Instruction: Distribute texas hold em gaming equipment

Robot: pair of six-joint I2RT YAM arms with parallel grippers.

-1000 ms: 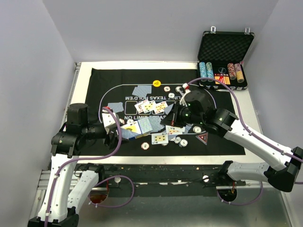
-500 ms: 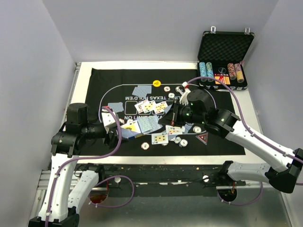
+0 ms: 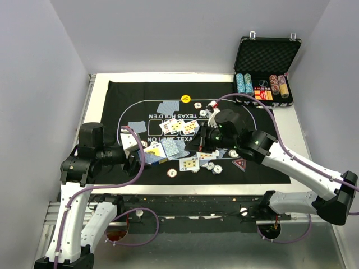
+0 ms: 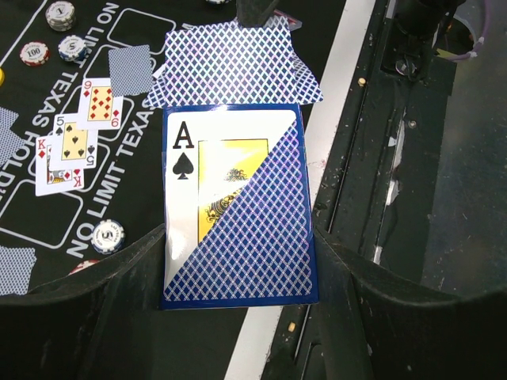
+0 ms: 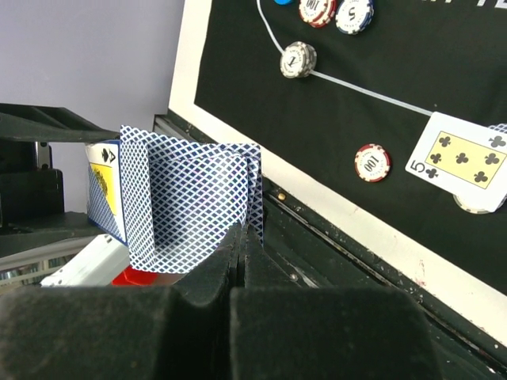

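Note:
My left gripper (image 3: 136, 155) is shut on a deck (image 4: 238, 206) whose top face shows an ace of spades and a blue lattice; the fingers (image 4: 119, 285) clamp its two sides. My right gripper (image 3: 195, 145) is shut on a few bent blue-backed cards (image 5: 194, 198) that reach to the deck (image 5: 103, 190); these cards also show in the left wrist view (image 4: 234, 71). Face-up cards (image 3: 179, 126), loose chips (image 3: 172, 172), a yellow button (image 3: 185, 99) and a dark red triangular marker (image 3: 239, 164) lie on the black mat (image 3: 129, 92).
The open metal case (image 3: 266, 56) with chip stacks (image 3: 244, 84) stands at the back right. A chip (image 5: 372, 161) and a face-up club card (image 5: 459, 158) lie near the mat's front edge. The table's white rim (image 3: 101, 112) and metal frame border the mat.
My right gripper has shifted slightly left towards the deck, still holding the blue-backed cards. The left arm and deck have not moved.

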